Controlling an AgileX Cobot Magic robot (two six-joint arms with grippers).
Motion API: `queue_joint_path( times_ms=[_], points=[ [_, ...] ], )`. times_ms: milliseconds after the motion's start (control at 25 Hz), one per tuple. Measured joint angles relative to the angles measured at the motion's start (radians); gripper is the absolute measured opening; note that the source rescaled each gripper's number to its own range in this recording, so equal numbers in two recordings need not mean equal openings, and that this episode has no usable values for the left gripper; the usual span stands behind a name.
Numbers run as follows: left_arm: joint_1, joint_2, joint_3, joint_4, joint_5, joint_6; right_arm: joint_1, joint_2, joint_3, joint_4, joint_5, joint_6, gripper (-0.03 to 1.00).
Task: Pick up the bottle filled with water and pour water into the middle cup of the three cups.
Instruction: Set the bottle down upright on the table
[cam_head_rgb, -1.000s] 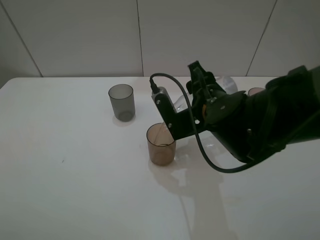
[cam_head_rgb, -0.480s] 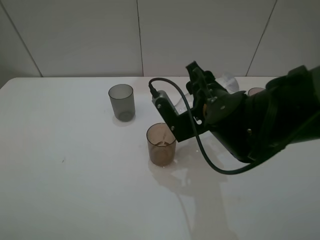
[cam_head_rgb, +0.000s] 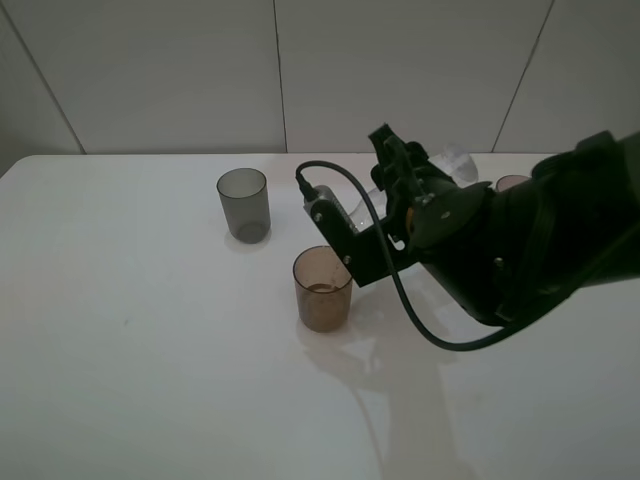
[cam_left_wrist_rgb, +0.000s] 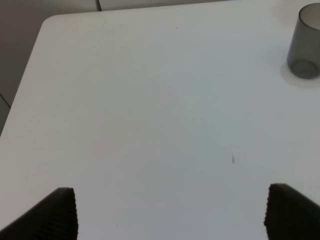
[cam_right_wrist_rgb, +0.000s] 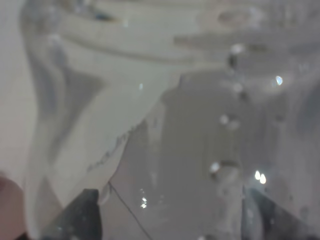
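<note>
The small clear colourless plastic bottle (cam_head_rgb: 452, 163) is held off the white surface (cam_head_rgb: 140, 380). It is tipped well over, with its neck end lowered to the left, just above and beyond the translucent amber-brown straight-sided tumbler (cam_head_rgb: 322, 290), the middle cup of the three. The bottle is pinched by the right hand (cam_head_rgb: 402, 182). In the right wrist view its droplet-covered wall fills the picture between two dark fingertips (cam_right_wrist_rgb: 82, 217). Some water lies low in the amber tumbler. A smoky dark-grey tumbler (cam_head_rgb: 243, 204) stands upright to the far left of it. Only the rim of a mauve-pink tumbler (cam_head_rgb: 512, 182) is seen on the right, behind the black arm. The left hand (cam_left_wrist_rgb: 170, 215) is spread wide, with nothing between its fingers, over bare surface at the left.
</note>
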Motion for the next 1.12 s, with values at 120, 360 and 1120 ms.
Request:
queue_joint_path(
  times_ms=[120,360,1120],
  points=[
    [0.0,0.0,0.0,0.0,0.0,0.0,0.004,0.0,0.0,0.0,0.002,0.0,0.01],
    [0.0,0.0,0.0,0.0,0.0,0.0,0.013,0.001,-0.033,0.0,0.001,0.0,0.01],
    [0.0,0.0,0.0,0.0,0.0,0.0,0.013,0.001,-0.046,-0.002,-0.03,-0.149,0.01]
  ],
)
